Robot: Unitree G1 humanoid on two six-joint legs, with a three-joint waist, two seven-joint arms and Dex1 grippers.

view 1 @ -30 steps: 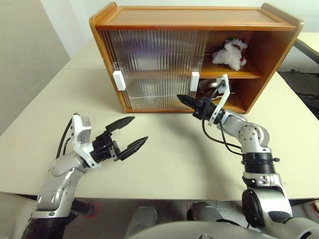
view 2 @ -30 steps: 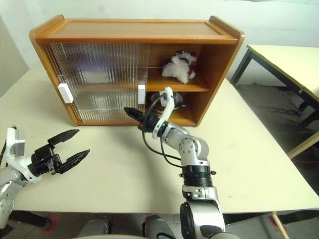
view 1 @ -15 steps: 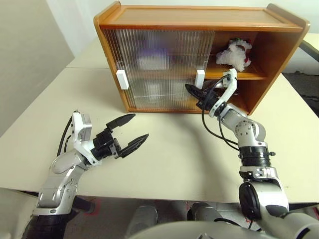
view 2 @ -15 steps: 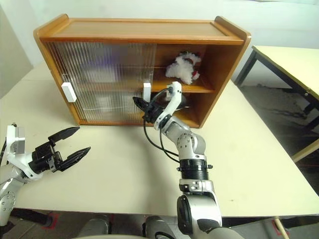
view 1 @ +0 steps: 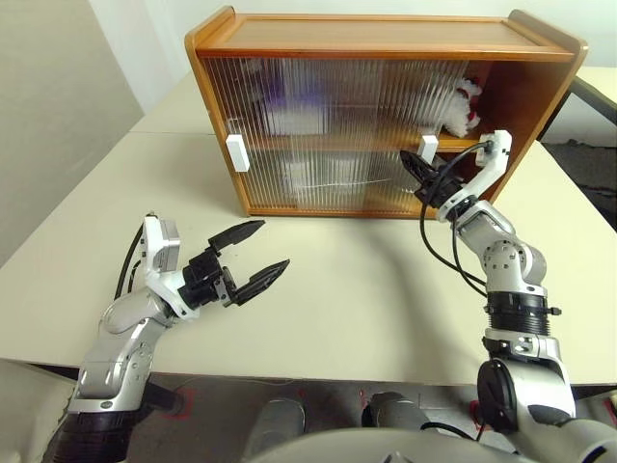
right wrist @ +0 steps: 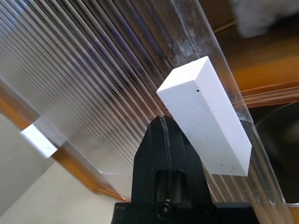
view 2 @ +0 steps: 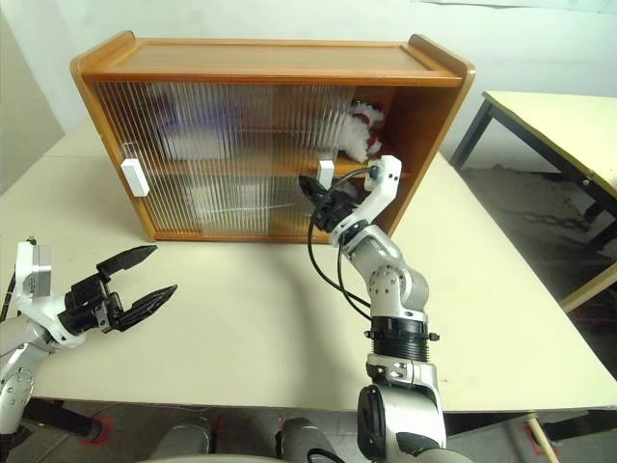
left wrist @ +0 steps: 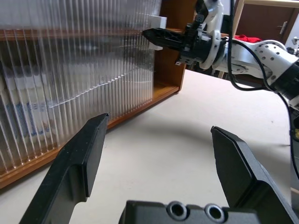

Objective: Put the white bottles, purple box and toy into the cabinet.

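Sliding rightward, the right door's handle (view 1: pixel 428 148) is being pushed by the right gripper (view 1: pixel 410 162), jaws shut, empty, pressing from nine o'clock. The toy (view 1: pixel 461 104) is sitting at one o'clock inside the cabinet (view 1: pixel 386 34). The left gripper (view 1: pixel 253 256) is hovering, jaws wide, empty.

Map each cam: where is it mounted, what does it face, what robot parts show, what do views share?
Left eye: head, facing forward-down at the cabinet on the table; both arms show.
Right eye: same head and scene, offset sideways; toy on the upper shelf.
Left wrist: along the open left claw, facing the ribbed door; shares the right claw with the head views.
Right wrist: along the shut right claw, against the white handle.
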